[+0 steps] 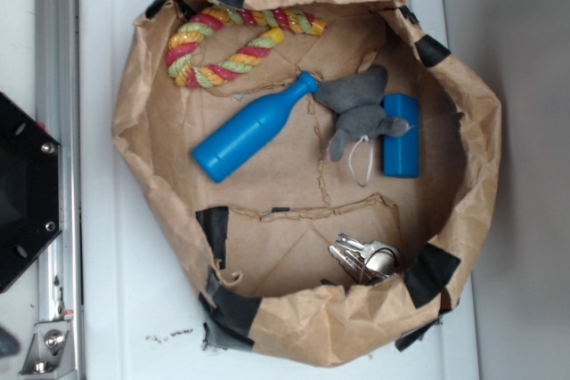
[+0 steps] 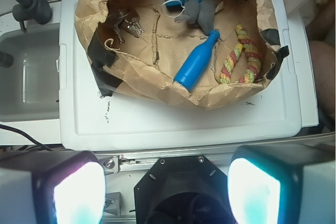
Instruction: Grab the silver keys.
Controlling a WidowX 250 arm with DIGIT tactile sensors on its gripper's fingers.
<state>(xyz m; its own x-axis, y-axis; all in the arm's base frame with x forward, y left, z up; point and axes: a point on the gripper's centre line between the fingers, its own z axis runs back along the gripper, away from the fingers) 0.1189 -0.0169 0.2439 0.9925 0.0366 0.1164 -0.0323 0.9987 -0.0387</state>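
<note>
In the near-corner of the brown paper tray (image 1: 142, 131), against its crumpled wall beside a strip of black tape (image 1: 434, 273), I see the silver keys (image 1: 361, 258) lying flat on the paper floor, blades fanned. Nothing touches them. Further in, past a torn ridge in the paper, a grey plush toy (image 1: 358, 109) lies with a white cord trailing from it, its side against a blue block (image 1: 401, 135). Just beside the plush, the blue bottle (image 1: 252, 128) lies on its side, neck pointing at the toy. The multicoloured rope (image 1: 223, 46) curls along the far wall. The tray sits on a white lid (image 1: 125, 309).

From the wrist view my gripper (image 2: 167, 192) is well back from the tray, over the rail, its two pads (image 2: 79, 195) spread wide with nothing between them, though glare blurs their edges somewhat.
</note>
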